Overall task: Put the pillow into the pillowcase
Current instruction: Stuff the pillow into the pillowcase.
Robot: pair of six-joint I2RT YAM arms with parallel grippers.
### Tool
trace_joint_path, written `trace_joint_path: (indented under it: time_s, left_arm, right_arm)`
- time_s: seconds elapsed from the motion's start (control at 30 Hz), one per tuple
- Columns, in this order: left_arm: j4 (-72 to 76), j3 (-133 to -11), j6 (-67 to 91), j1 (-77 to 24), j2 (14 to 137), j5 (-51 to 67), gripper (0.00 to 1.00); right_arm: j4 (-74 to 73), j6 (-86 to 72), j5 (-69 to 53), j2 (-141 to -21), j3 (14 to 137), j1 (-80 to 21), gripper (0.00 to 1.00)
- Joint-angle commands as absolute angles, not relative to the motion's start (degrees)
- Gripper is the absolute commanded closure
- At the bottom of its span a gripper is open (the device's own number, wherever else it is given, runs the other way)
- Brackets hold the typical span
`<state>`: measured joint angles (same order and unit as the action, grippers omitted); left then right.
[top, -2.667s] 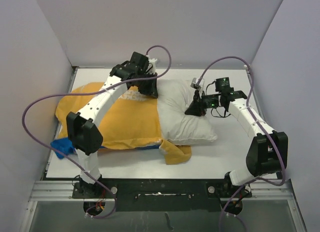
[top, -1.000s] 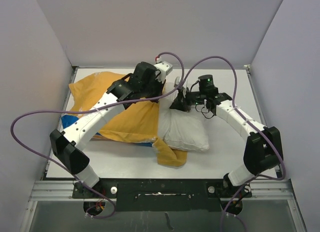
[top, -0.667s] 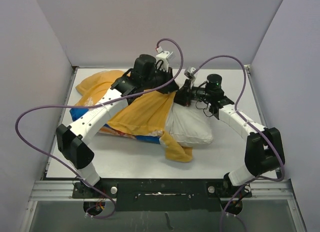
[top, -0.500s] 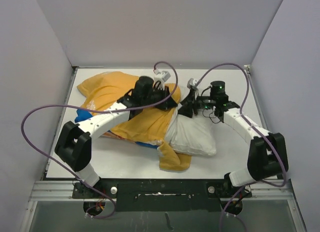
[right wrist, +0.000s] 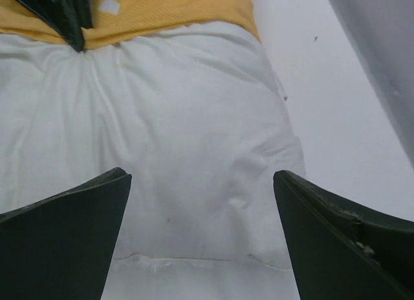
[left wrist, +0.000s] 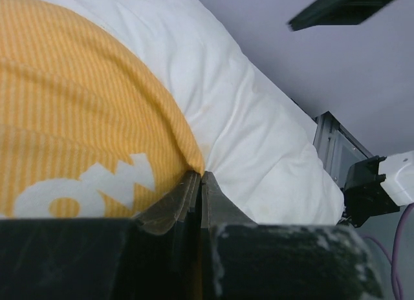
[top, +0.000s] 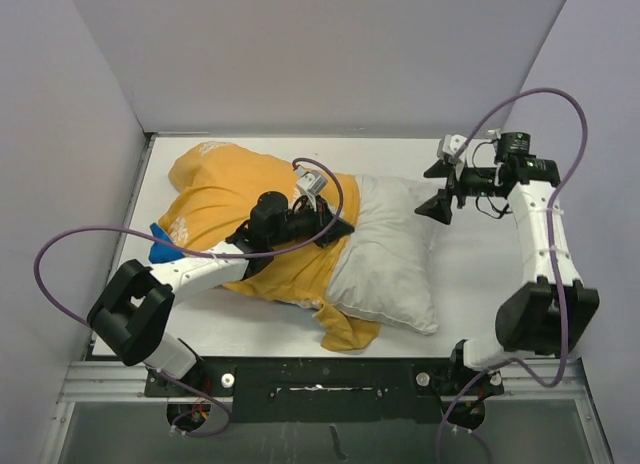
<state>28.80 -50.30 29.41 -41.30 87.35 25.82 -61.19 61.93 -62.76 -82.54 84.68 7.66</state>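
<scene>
On the pillowcase (top: 225, 194) hem, left claw (top: 343, 227) clamped; right claw (top: 437, 189) agape.

Bare tabletop (top: 480, 274) lies free to the right of the pillow (top: 385, 259), beside my right gripper (top: 436, 190), which is spread wide. The pillow and pillowcase (top: 225, 189) fill the middle and left, with my left arm (top: 200, 269) lying across them.
</scene>
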Motion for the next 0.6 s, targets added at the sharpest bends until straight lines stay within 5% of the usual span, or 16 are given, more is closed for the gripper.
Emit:
trace_joint_path:
  time_s: [0.0, 0.1, 0.17, 0.2, 0.27, 0.33, 0.57]
  left_arm:
    - [26.28, -47.78, 27.99, -44.5, 85.05, 28.13, 1.0]
    - [25.61, -48.11, 27.36, -44.72, 83.94, 28.42, 1.0]
    - [24.02, -49.51, 26.22, -44.69, 83.13, 28.69, 1.0]
    - [22.65, -50.9, 25.35, -44.5, 82.74, 28.87, 1.0]
    - [19.52, -55.21, 23.61, -42.91, 82.32, 29.72, 1.0]
    - [16.38, -62.26, 22.61, -40.24, 83.21, 31.64, 1.0]
    - [4.44, -105.1, 18.38, -32.93, 96.01, 36.46, 1.0]
  right_arm:
    - [-63.38, 59.34, -60.08, -94.48, 87.66, 3.78, 0.02]
    - [-58.86, 57.07, -56.61, -97.17, 84.88, -2.38, 0.0]
    - [-56.31, 55.67, -56.23, -97.52, 82.41, -6.62, 0.12]
    - [-56.48, 55.48, -56.51, -97.74, 82.16, -8.53, 0.27]
    - [-56.78, 53.9, -57.17, -97.52, 84.2, -11.47, 0.76]
    - [-53.81, 49.64, -56.85, -95.75, 87.79, -13.07, 0.98]
    - [-35.66, 33.49, -49.37, -93.56, 111.65, -13.82, 1.0]
